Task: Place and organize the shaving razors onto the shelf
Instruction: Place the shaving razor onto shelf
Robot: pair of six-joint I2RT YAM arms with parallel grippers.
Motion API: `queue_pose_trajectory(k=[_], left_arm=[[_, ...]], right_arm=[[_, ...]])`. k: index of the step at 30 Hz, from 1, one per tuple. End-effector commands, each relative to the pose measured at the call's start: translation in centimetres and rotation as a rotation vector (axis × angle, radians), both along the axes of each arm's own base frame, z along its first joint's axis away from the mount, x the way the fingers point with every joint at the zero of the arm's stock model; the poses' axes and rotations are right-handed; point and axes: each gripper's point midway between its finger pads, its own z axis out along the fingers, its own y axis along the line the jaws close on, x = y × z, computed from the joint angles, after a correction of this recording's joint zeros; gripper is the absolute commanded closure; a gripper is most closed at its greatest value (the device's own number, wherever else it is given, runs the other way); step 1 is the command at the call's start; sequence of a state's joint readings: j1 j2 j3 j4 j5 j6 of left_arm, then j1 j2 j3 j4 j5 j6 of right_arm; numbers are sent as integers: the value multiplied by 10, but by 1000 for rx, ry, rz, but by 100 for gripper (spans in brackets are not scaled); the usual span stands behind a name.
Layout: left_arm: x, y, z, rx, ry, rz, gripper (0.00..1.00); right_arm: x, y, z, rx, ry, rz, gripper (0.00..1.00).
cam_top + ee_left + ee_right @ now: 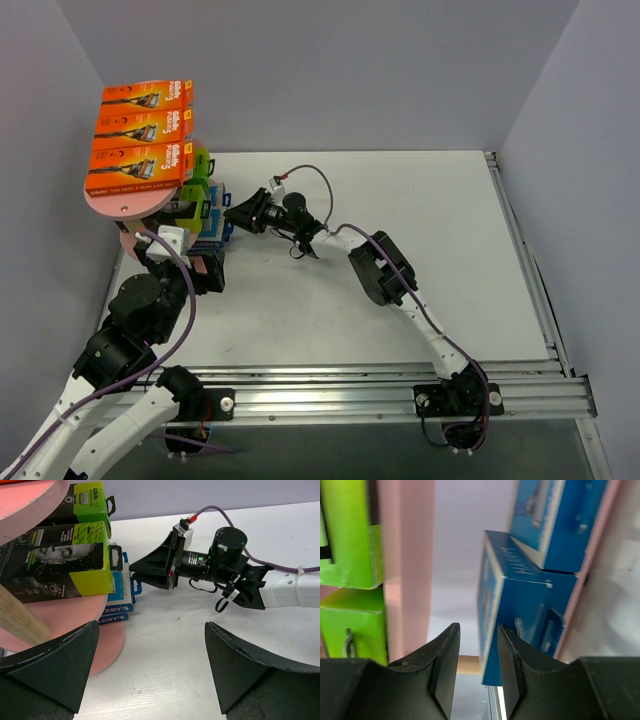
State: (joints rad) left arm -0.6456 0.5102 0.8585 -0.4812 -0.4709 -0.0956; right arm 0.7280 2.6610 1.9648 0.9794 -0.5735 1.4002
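A white table [400,300] with metal rails [400,395] sits between plain grey walls [350,70].

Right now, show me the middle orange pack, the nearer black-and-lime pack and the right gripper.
middle orange pack [140,125]: top view, face centre.
nearer black-and-lime pack [55,562]: left wrist view, black face.
right gripper [132,574]: left wrist view, between its fingertips.

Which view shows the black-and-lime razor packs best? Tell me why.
Left wrist: both black-and-lime packs show their printed faces, lying on the pink shelf. Top external shows only their lime edges below the orange packs. Right wrist shows blurred lime ends.
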Motion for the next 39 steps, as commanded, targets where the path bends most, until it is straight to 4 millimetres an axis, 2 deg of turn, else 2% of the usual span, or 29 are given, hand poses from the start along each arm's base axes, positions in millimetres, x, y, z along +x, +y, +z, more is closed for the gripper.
queue_pose_trajectory(k=[1,18,28,39], left_arm=[[0,1,16,-38,-47,2,5],[-1,2,18,-45,-54,3,4],[-2,2,18,-46,-55,3,4],[-3,3,19,-50,-60,3,4]], right_arm=[[-4,7,29,43,-78,22,68],[-3,8,22,34,-69,20,68],[-3,20,24,40,-73,34,68],[-3,21,22,37,-74,34,68]])
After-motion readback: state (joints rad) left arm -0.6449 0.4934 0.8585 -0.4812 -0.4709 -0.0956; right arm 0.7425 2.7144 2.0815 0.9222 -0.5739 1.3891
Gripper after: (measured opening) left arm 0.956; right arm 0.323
